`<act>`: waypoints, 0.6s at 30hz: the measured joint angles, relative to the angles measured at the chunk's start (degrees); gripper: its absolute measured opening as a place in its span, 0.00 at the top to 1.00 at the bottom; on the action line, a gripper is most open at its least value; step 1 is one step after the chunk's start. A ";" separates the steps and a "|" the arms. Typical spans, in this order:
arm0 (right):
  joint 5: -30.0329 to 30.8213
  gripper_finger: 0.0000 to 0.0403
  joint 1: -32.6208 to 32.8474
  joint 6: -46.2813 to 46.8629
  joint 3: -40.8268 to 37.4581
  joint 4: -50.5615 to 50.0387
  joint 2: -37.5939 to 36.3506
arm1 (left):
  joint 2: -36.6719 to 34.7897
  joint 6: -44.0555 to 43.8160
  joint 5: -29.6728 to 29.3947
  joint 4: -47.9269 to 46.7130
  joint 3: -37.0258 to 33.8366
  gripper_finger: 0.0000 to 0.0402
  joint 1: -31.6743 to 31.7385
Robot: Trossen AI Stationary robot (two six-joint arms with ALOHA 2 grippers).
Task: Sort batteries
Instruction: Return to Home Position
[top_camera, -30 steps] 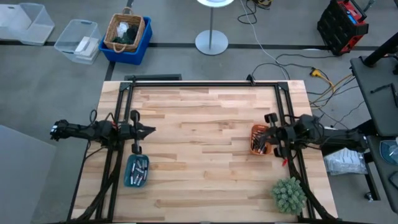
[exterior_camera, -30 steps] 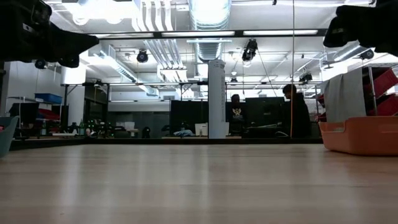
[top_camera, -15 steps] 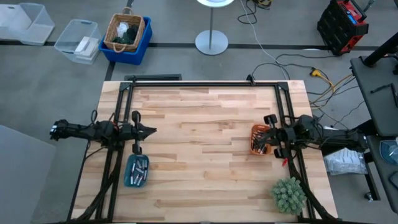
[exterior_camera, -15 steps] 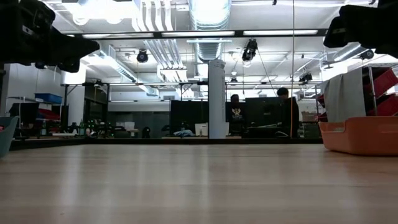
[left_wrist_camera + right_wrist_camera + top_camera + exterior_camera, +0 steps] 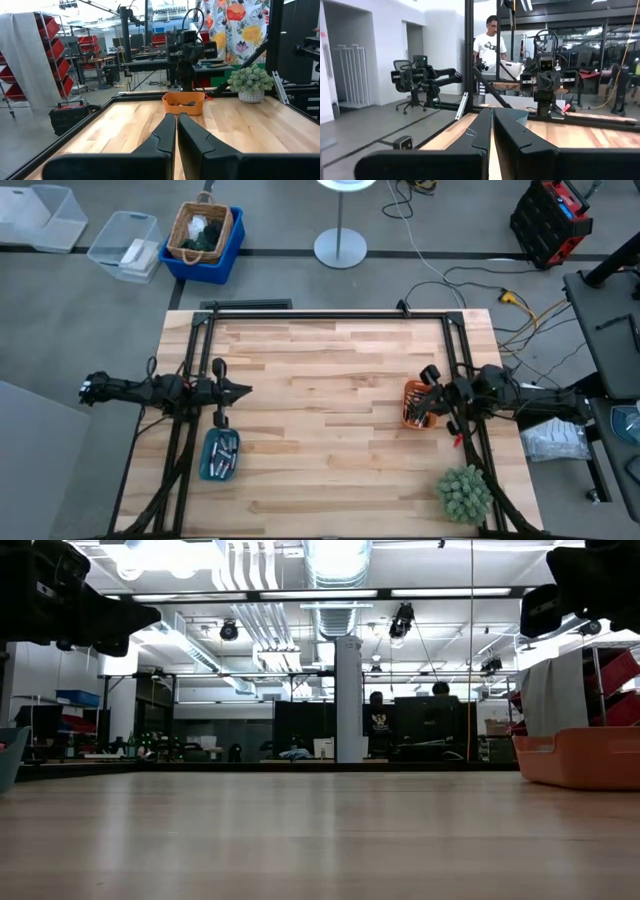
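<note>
Several silvery batteries [image 5: 224,448] lie in a teal tray [image 5: 205,468] near the table's left front. An orange tray [image 5: 408,418] at the table's right side holds more dark batteries [image 5: 189,103]. My left gripper [image 5: 246,390] hovers shut above the table's left side, just beyond the teal tray, and points toward the orange tray [image 5: 183,106]. My right gripper [image 5: 416,400] hovers shut over the orange tray and points toward the table's left. Neither gripper holds anything.
A small potted plant [image 5: 463,492] stands at the table's right front corner. Black frame rails [image 5: 330,315] run along the table's far, left and right edges. Bare wood lies between the two trays. A person [image 5: 491,45] stands in the room beyond the table's left side.
My right gripper has swung a little toward the table's front, still over the orange tray, staying shut. The trays and batteries have not moved.
</note>
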 joint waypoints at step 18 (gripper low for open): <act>0.07 0.97 3.30 -6.96 -0.03 -0.88 -3.12 | 0.13 -0.02 0.02 -0.01 0.08 1.00 0.00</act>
